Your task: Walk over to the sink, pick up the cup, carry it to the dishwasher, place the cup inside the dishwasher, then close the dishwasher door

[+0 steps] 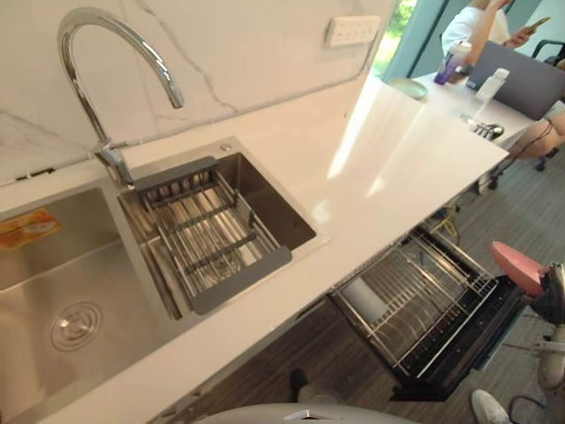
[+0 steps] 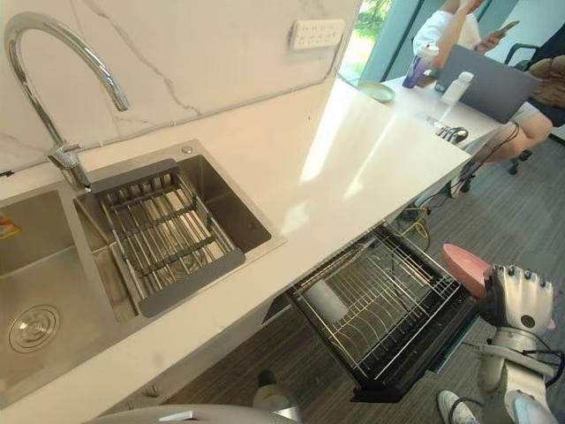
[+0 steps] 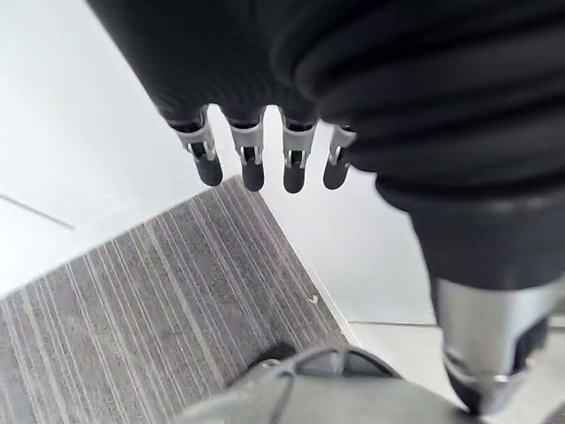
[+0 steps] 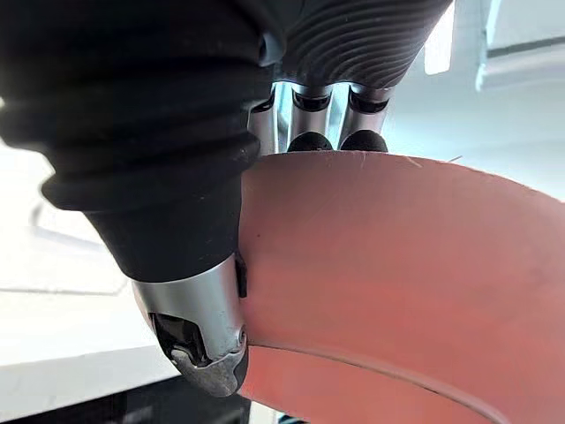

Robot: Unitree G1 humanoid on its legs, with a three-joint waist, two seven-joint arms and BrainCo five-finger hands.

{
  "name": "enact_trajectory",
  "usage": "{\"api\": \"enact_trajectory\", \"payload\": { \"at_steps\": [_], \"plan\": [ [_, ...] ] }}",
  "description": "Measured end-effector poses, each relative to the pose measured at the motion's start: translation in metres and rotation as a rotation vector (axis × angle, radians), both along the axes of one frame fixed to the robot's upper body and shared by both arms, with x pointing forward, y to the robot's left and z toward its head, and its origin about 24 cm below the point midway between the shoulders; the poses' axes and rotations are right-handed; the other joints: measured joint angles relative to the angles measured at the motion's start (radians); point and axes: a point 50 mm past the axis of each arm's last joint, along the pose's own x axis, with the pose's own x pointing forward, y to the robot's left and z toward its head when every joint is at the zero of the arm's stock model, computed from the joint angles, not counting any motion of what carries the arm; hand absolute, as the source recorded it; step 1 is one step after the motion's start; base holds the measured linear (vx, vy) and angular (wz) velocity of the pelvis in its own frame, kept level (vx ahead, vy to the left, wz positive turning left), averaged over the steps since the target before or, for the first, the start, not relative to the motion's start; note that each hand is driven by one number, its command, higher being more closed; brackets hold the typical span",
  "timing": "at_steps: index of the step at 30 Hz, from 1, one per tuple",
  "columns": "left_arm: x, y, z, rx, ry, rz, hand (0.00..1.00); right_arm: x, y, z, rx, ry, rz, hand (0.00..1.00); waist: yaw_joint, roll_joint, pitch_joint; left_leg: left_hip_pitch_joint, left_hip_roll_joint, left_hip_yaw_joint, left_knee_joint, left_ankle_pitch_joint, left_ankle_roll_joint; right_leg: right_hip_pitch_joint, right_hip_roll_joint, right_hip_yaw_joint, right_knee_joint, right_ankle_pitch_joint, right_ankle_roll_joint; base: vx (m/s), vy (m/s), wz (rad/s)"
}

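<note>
Pink cup (image 2: 465, 268): it is being held in the air at the right of the scene, just to the right of the open dishwasher (image 2: 415, 353) and level with its pulled-out wire rack (image 2: 380, 305), not yet inside. Right hand (image 2: 521, 300): it is gripping the cup, with dark fingertips (image 4: 309, 141) pressing on one side of the wall and the thumb lying against the other, as the right wrist view is showing. Left hand (image 3: 291, 168): its fingers are hanging relaxed in a row above grey striped floor (image 3: 132, 300) and are holding nothing.

A white vessel (image 2: 327, 300) is lying in the left part of the rack. The white counter (image 2: 353, 168) is running above the dishwasher. To the left, the steel sink (image 2: 53, 283) is carrying a grey drain basket (image 2: 168, 234) across its right basin, with the curved tap (image 2: 62, 53) standing behind it. A wall socket (image 2: 316, 34) is sitting on the marble wall. At the far right, a person (image 2: 530, 115) is sitting at a desk beside a laptop (image 2: 494, 84) and a bottle (image 2: 455, 88).
</note>
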Motion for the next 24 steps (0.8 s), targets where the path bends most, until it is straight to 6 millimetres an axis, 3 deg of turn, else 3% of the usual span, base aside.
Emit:
{"api": "enact_trajectory", "payload": {
  "at_steps": [3, 10, 14, 18, 24],
  "plan": [
    [0.011, 0.003, 0.002, 0.074, 0.011, -0.107, 0.00, 0.003, -0.001, -0.007, 0.054, -0.037, -0.043, 1.00, 0.003, 0.012, 0.046, -0.025, 0.020, -0.001, 0.050, -0.018, -0.001, -0.004, 0.007, 0.000, 0.006, -0.002, 0.004, -0.08, -0.022, -0.01],
    [0.018, 0.001, 0.003, 0.070, 0.048, -0.112, 0.00, 0.012, -0.002, -0.017, 0.144, -0.076, -0.111, 1.00, 0.004, 0.036, 0.108, -0.072, 0.036, -0.001, 0.083, -0.017, 0.002, -0.046, 0.012, 0.000, 0.009, 0.010, 0.022, -0.06, -0.021, -0.01],
    [0.026, -0.002, 0.003, 0.062, 0.033, -0.115, 0.00, 0.022, -0.002, -0.013, 0.176, -0.120, -0.128, 1.00, 0.003, 0.072, 0.142, -0.101, 0.031, -0.003, 0.073, 0.001, 0.004, -0.074, 0.010, -0.004, 0.003, 0.026, 0.032, -0.03, -0.026, 0.04],
    [0.039, -0.003, 0.004, 0.054, 0.002, -0.124, 0.00, 0.032, 0.001, -0.015, 0.204, -0.122, -0.125, 1.00, 0.001, 0.099, 0.175, -0.103, 0.000, -0.026, 0.002, 0.058, 0.007, -0.079, -0.003, -0.027, -0.028, 0.046, 0.026, -0.02, -0.042, 0.16],
    [0.041, -0.006, 0.003, 0.014, -0.008, -0.107, 0.00, 0.054, 0.006, 0.001, 0.183, -0.165, -0.077, 1.00, 0.002, 0.126, 0.208, -0.105, -0.027, -0.079, -0.104, 0.137, -0.007, -0.086, -0.006, -0.054, -0.087, 0.067, 0.003, -0.04, -0.075, 0.10]
  ]
}}
